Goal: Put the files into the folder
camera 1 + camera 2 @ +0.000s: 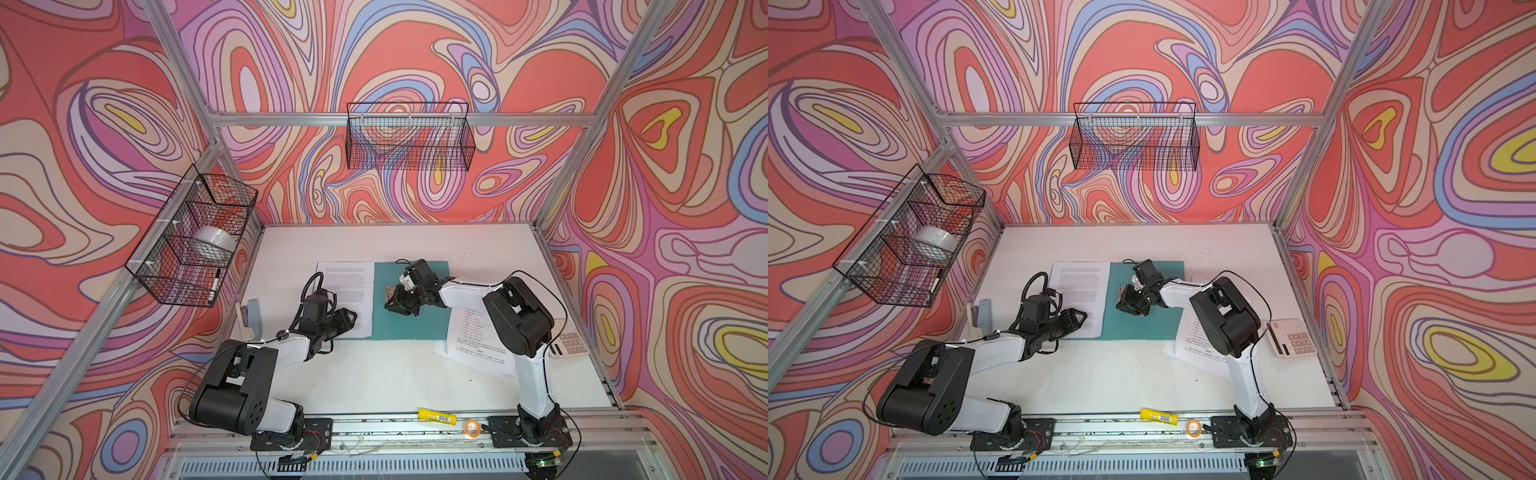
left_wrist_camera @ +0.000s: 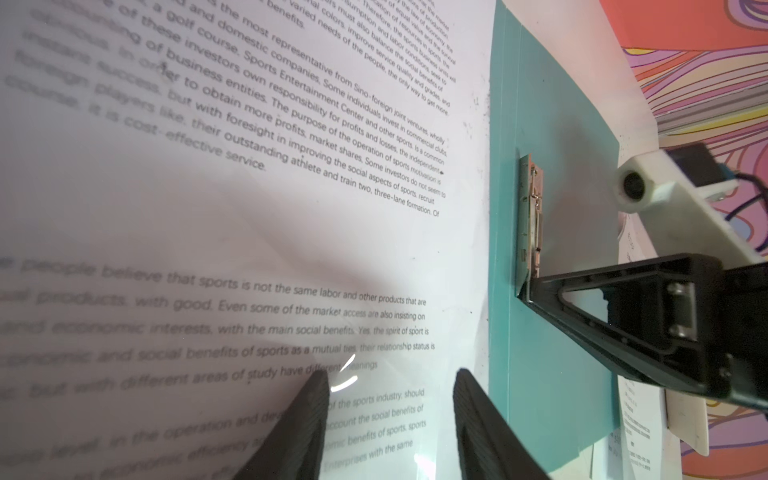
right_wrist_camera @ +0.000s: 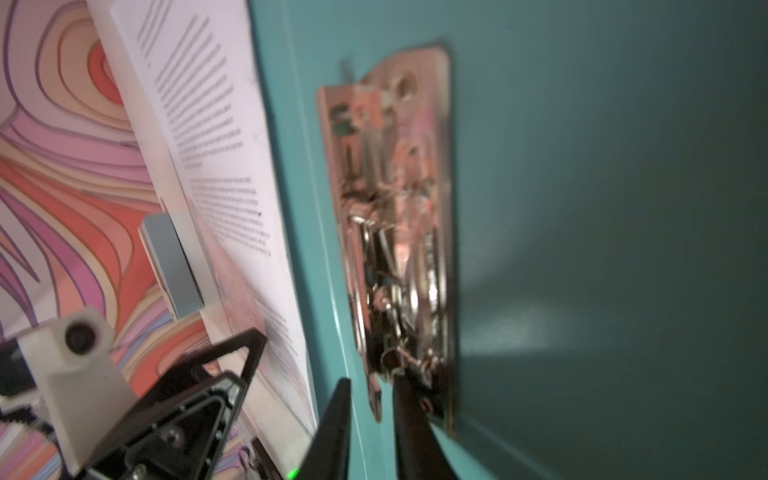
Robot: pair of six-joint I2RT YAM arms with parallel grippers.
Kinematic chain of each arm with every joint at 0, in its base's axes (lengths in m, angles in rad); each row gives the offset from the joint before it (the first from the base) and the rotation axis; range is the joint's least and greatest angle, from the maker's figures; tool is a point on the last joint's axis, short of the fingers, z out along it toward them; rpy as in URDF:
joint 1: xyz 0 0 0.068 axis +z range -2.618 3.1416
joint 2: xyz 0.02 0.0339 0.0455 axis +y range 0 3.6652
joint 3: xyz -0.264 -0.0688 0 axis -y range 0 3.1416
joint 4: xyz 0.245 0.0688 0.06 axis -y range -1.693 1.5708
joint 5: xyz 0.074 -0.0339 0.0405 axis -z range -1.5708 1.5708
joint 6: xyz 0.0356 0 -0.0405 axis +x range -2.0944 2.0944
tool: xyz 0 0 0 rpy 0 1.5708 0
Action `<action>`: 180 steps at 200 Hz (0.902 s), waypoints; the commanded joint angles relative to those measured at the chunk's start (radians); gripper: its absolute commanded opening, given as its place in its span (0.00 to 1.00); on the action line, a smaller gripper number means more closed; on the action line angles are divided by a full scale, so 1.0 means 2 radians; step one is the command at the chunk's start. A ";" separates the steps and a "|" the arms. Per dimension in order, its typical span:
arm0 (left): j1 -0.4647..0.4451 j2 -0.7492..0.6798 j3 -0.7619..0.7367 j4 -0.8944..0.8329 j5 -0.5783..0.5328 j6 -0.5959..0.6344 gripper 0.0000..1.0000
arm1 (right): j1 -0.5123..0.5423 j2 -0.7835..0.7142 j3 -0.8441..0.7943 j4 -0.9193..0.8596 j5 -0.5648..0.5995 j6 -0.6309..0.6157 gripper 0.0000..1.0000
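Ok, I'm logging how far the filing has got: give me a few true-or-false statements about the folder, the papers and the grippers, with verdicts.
1. The thin teal-green file folder lies open on the white table. True.
2. The right gripper is at the folder's small metal clip. True.
3. The left gripper holds a printed white paper sheet up in the air. False: its jaws stand apart over a sheet that lies flat on the folder's left half.
4. Every printed sheet is on the folder. False: more printed sheets lie on the table to the right of it.
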 commanded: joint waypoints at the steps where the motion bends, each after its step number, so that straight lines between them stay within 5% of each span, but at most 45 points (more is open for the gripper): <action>1: 0.004 0.008 -0.008 -0.047 -0.008 0.007 0.50 | -0.007 -0.008 -0.019 -0.063 0.061 -0.020 0.26; 98: 0.004 0.018 -0.006 -0.038 -0.003 0.007 0.50 | -0.007 -0.015 -0.022 -0.023 0.045 -0.008 0.08; 180: 0.004 0.015 -0.006 -0.040 -0.001 0.007 0.50 | 0.001 -0.062 -0.038 -0.023 0.076 -0.010 0.10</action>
